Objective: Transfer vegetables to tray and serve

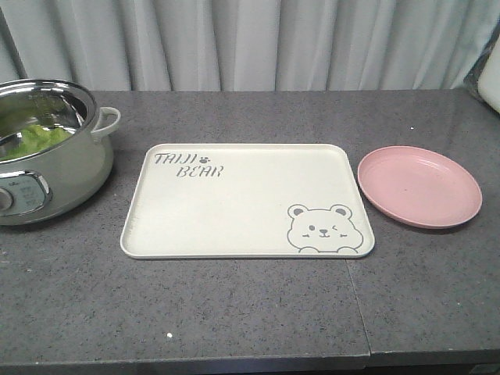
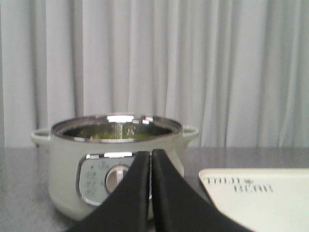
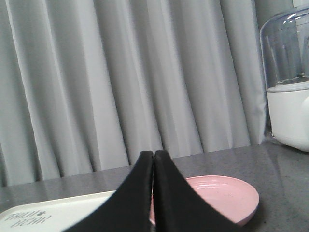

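The cream tray [image 1: 234, 223] with the grey bear drawing lies bare in the middle of the dark counter. Green vegetables [image 1: 35, 141] sit inside the pale green electric pot [image 1: 55, 176] at the far left. In the left wrist view my left gripper [image 2: 150, 153] is shut with nothing in it, pointing at the pot [image 2: 67, 174], the tray's corner [image 2: 260, 198] to its right. In the right wrist view my right gripper [image 3: 153, 154] is shut and empty, high over the counter in front of the pink plate [image 3: 217, 191]. Neither gripper shows in the front view.
A round pink plate [image 1: 419, 186] lies right of the tray. A white appliance with a clear dome [image 3: 288, 77] stands at the far right. Grey curtains hang behind the counter, whose front edge [image 1: 234, 363] runs along the bottom.
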